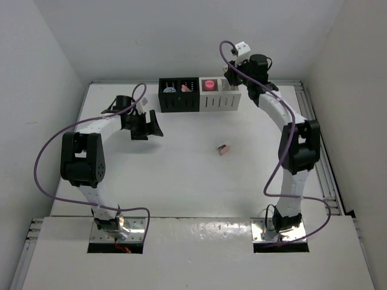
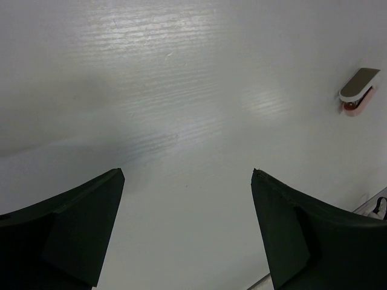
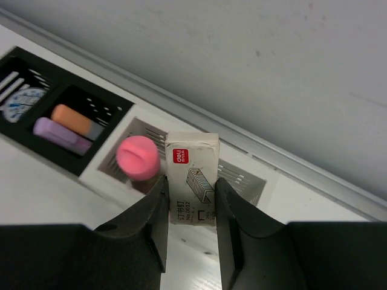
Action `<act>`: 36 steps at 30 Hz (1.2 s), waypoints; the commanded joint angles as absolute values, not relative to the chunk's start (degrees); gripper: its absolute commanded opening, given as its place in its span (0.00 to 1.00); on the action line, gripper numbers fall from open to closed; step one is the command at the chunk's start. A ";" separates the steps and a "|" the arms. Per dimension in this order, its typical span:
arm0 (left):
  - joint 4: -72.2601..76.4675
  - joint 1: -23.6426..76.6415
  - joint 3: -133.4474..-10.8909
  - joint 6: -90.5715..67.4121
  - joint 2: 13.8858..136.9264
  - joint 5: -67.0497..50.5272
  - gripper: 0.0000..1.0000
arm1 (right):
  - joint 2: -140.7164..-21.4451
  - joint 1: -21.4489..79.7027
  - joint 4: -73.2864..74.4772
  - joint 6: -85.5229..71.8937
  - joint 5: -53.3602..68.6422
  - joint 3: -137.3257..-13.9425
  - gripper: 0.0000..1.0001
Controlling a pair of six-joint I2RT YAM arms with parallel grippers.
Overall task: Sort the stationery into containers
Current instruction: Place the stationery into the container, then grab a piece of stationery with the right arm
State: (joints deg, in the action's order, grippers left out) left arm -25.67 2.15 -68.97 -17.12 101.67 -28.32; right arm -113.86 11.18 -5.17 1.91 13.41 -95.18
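Pinching 1 staple box (image 3: 192, 162): right tool (image 3: 191, 182), over white organizer (image 3: 109, 164); left tool (image 2: 187, 173) spread; black organizer (image 3: 57, 77) holds 2 sticks (image 3: 57, 134), 1 tape roll (image 3: 21, 104); 1 stapler (image 1: 224, 148) on desk (image 1: 181, 178)

From the right wrist view I can read one label only: the small white box (image 3: 192, 178) carries a red tag with "deli" in white. Below it sit a line drawing of staples and vertical Chinese print, too small for me to read
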 commanded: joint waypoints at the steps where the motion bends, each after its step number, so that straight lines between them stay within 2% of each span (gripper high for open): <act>1: -26.80 1.58 -71.54 -15.91 102.13 -29.62 0.92 | -117.85 10.64 -12.75 -1.32 10.46 -100.71 0.06; 7: -26.63 1.06 -70.49 -15.65 101.60 -29.44 0.92 | -123.22 10.02 -12.22 -1.32 9.84 -105.20 0.05; 13: -27.86 0.53 -71.98 -15.65 103.27 -29.88 0.92 | -123.66 9.49 -12.22 -0.44 9.41 -102.22 0.08; 16: -28.91 0.35 -73.82 -15.21 104.50 -30.67 0.92 | -122.44 9.05 -10.90 -0.44 9.84 -100.99 0.34; 17: -29.61 0.35 -74.35 -14.77 104.85 -30.93 0.92 | -122.00 8.88 -10.38 -0.44 10.28 -100.46 0.52; 18: -29.97 0.35 -74.96 -14.59 105.11 -31.11 0.92 | -121.21 8.79 -10.28 1.47 10.63 -100.11 0.60; 21: -30.85 0.35 -76.81 -14.06 105.91 -31.20 0.92 | -120.32 8.70 -8.88 2.37 11.95 -100.19 0.73; 22: -30.85 0.35 -77.16 -14.06 105.73 -31.11 0.92 | -119.45 8.44 -8.53 2.37 12.39 -100.46 0.75; 24: -30.85 0.35 -77.08 -13.89 105.30 -30.85 0.92 | -117.70 7.74 -7.74 0.98 14.05 -100.46 0.75; 25: -30.76 0.35 -76.82 -13.71 104.34 -30.59 0.92 | -114.90 7.47 -7.65 0.44 15.72 -99.33 0.72; 26: -30.15 0.26 -75.95 -13.62 103.72 -30.50 0.92 | -113.13 6.86 -6.95 0.44 20.43 -98.10 0.69; 27: -29.80 0.26 -75.24 -13.54 103.01 -30.50 0.92 | -111.11 6.68 -6.42 0.44 22.83 -96.78 0.59; 28: -29.45 0.18 -74.19 -13.27 101.79 -30.50 0.92 | -106.92 6.68 -4.15 1.05 25.29 -93.03 0.56; 32: -28.56 0.18 -72.25 -11.69 99.49 -32.25 0.92 | -99.68 7.21 13.58 15.79 37.41 -86.76 0.48; 35: -29.09 0.09 -71.46 -9.59 98.97 -35.94 0.91 | -95.55 7.91 24.94 28.00 39.90 -81.23 0.45; 36: -29.18 0.09 -71.37 -8.97 98.62 -38.12 0.91 | -94.32 8.17 26.70 30.73 40.25 -77.21 0.40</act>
State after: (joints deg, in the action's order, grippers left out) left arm -29.85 0.89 -72.14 -12.10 101.82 -32.56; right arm -96.16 7.05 12.62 17.10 32.88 -83.85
